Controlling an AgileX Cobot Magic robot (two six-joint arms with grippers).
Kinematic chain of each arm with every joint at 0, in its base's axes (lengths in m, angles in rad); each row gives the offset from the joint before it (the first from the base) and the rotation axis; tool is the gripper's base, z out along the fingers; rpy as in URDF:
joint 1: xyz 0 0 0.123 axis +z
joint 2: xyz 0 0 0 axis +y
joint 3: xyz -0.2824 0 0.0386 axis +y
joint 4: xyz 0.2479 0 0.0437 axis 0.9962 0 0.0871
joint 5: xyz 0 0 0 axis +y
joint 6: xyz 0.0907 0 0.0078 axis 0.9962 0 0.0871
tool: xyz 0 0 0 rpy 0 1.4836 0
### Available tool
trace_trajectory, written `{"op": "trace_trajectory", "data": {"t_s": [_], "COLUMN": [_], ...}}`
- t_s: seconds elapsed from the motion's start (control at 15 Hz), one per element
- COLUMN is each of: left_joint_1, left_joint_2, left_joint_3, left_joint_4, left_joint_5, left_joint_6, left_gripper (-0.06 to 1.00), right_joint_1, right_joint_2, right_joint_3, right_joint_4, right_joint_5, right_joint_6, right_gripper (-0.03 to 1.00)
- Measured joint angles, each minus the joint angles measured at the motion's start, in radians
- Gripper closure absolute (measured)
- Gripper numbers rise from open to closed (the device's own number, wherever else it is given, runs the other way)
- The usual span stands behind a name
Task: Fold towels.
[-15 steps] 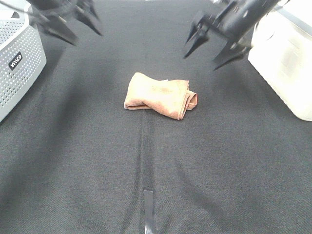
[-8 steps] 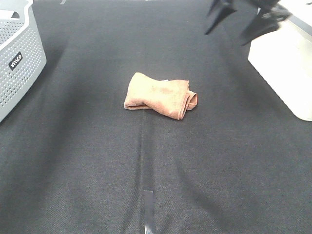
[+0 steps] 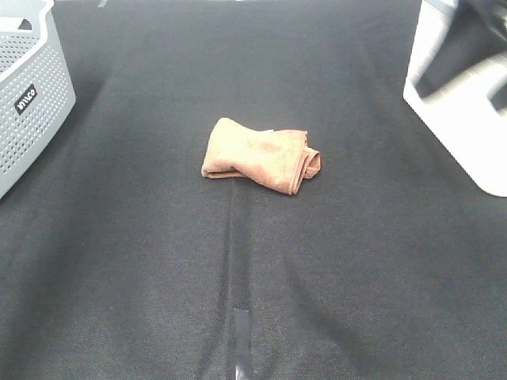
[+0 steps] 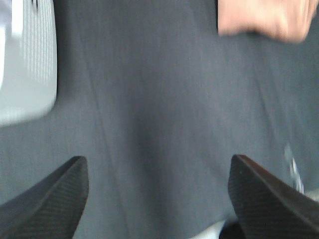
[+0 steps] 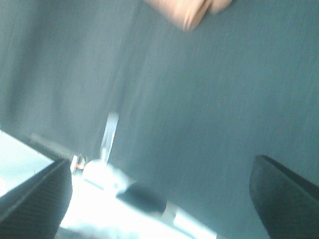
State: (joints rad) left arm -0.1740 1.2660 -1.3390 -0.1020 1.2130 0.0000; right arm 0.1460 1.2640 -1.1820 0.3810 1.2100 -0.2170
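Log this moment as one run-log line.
towel: folded, mid-table, untouched | left gripper: open, empty | right gripper: open, empty | basket: left | bin: right

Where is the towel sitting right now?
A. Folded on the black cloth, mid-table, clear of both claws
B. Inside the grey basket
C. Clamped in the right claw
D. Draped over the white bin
A: the towel lies bundled on the black table cover, apart from the grey basket and the white bin, with no claw touching it.
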Motion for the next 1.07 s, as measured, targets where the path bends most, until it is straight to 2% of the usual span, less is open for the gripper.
{"op": "trace_trajectory", "data": {"t_s": [0.2, 0.27, 0.4, 0.47, 0.67, 0.8, 0.93, 1.07], "left_joint_1": [0.0, 0.0, 0.0, 0.0, 0.0, 0.0, 0.0, 0.0], "left_joint_2": [-0.283, -0.462, -0.706, -0.706, -1.047, -1.209, -1.271, -1.271], "left_joint_3": [0.241, 0.354, 0.466, 0.466, 0.593, 0.639, 0.664, 0.704], "left_joint_4": [0.001, 0.001, 0.001, 0.001, 0.001, -0.001, -0.009, -0.051], "left_joint_5": [0.001, 0.002, 0.003, 0.003, 0.003, 0.004, 0.007, -0.004], "left_joint_6": [0.0, 0.0, 0.0, 0.0, 0.026, 0.074, 0.093, 0.134], "left_gripper": [0.21, 0.21, 0.21, 0.21, 0.21, 0.21, 0.21, 0.21], "right_joint_1": [0.0, 0.0, 0.0, 0.0, 0.0, 0.0, 0.0, 0.0], "right_joint_2": [-0.26, -0.41, -0.606, -0.606, -0.896, -1.062, -1.193, -1.266], "right_joint_3": [0.227, 0.333, 0.45, 0.45, 0.555, 0.584, 0.612, 0.636], "right_joint_4": [-0.007, -0.008, -0.05, -0.05, -0.183, -0.237, -0.279, -0.315], "right_joint_5": [-0.001, -0.008, -0.009, -0.009, -0.008, -0.01, -0.029, -0.045], "right_joint_6": [0.009, 0.029, 0.078, 0.078, 0.164, 0.18, 0.181, 0.197], "right_gripper": [0.06, 0.06, 0.06, 0.06, 0.06, 0.06, 0.06, 0.06]}}
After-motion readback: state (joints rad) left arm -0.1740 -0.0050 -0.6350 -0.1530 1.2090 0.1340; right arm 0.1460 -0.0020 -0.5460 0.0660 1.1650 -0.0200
